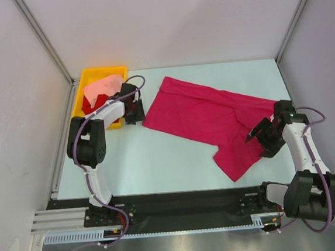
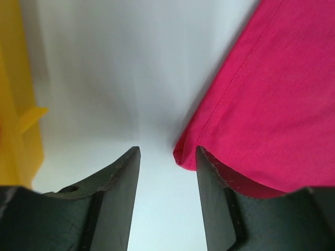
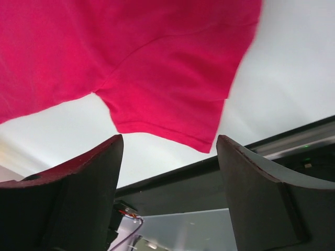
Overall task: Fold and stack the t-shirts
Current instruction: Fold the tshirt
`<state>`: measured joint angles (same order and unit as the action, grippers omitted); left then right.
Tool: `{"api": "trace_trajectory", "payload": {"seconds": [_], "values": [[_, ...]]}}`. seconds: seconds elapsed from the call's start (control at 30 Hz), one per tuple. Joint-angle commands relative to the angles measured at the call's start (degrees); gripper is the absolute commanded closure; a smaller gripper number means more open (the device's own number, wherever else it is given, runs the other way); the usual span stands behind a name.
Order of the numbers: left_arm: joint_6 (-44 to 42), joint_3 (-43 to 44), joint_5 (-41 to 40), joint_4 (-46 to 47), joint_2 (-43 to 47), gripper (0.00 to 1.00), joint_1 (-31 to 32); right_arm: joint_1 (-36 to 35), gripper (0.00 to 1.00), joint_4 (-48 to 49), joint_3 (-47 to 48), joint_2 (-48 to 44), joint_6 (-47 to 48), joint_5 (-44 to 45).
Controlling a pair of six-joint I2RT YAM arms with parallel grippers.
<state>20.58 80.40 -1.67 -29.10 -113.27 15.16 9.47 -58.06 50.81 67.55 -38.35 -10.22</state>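
the yellow bin (image 1: 100, 72) sits at the far left corner of the worktop (image 1: 159, 161). inside it a pale salmon-pink shirt (image 1: 106, 85) is bunched on top. a bright red shirt (image 1: 88, 106) shows only as a scrap toward the bin's near end, mostly buried under the pink one and cut off by the left arm, which crosses the bin's near right side. the magenta-crimson shirt (image 1: 205, 115) lies outside the bin, spread flat and slanting from near the far edge toward the near right, one sleeve pointing at the near edge. the left gripper (image 1: 134, 109) is just beside the bin's right wall, at the shirt's left corner. its wrist view shows the fingers apart with bare worktop between them and the hem close by one finger. the right gripper (image 1: 263, 136) hangs over the shirt's right side, fingers spread wide and holding nothing, hiding some cloth beneath. whether either gripper touches the cloth i can't tell.
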Motion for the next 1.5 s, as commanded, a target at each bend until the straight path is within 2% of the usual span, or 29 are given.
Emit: {"api": "trace_trajectory", "payload": {"seconds": [0.0, 0.27, 0.33, 0.4, 0.43, 0.53, 0.63, 0.67, 0.73, 0.87, 1.03, 1.3, 1.47], "values": [[2.18, -2.17, 2.81, 0.62, 2.35, 0.47, -0.04, 3.78, 0.22, -2.41, -1.84, -2.86, 3.72, -1.12], [3.33, -3.32, 4.13, 1.68, 0.34, 0.51, -0.04, 4.5, 0.21, -2.14, -4.66, -3.74, 2.93, -0.86], [2.89, -2.62, 4.13, 1.68, -0.36, 0.55, -0.13, 4.67, 0.22, -2.05, -5.19, -3.65, 2.84, -0.33], [2.98, -2.44, 4.4, 1.59, -1.07, 0.62, -0.13, 5.03, 0.25, -1.97, -5.89, -3.39, 2.75, 0.54], [3.06, -2.44, 4.48, 1.94, -1.16, 0.69, -0.13, 5.64, 0.26, -1.62, -6.33, -3.56, 2.75, 0.9], [3.24, -2.27, 5.36, 2.65, -1.86, 0.79, -0.22, 7.65, 0.34, 0.13, -8.96, -3.3, 2.49, 0.2], [3.33, -2.18, 5.45, 2.56, -2.39, 0.85, -0.3, 8.37, 0.42, 2.42, -12.04, -2.34, 2.22, -0.76], [3.41, -2.27, 5.71, 2.65, -2.39, 0.86, -0.48, 8.45, 0.49, 2.78, -13.18, -1.99, 2.31, -0.94], [3.59, -2.09, 5.89, 2.56, -2.48, 0.9, -0.74, 8.45, 0.5, 4.87, -14.76, -1.37, 2.05, -1.03], [3.59, -1.39, 5.98, 2.03, -2.74, 0.93, -1.27, 7.84, 0.48, 9.62, -15.48, -1.8, 2.05, -0.77], [3.77, -0.68, 6.59, 1.68, -3.09, 0.98, -1.36, 6.61, 0.48, 10.95, -16.0, 0.47, 2.05, -0.06], [4.21, -0.51, 6.86, 1.77, -3.36, 0.99, -1.36, 2.66, 0.48, 7.62, -14.77, -2.85, -0.85, 4.41], [4.21, -0.68, 6.68, 1.95, -3.36, 0.99, -1.36, 1.42, 0.55, 8.84, -16.26, -2.6, -2.08, 4.86]]}}
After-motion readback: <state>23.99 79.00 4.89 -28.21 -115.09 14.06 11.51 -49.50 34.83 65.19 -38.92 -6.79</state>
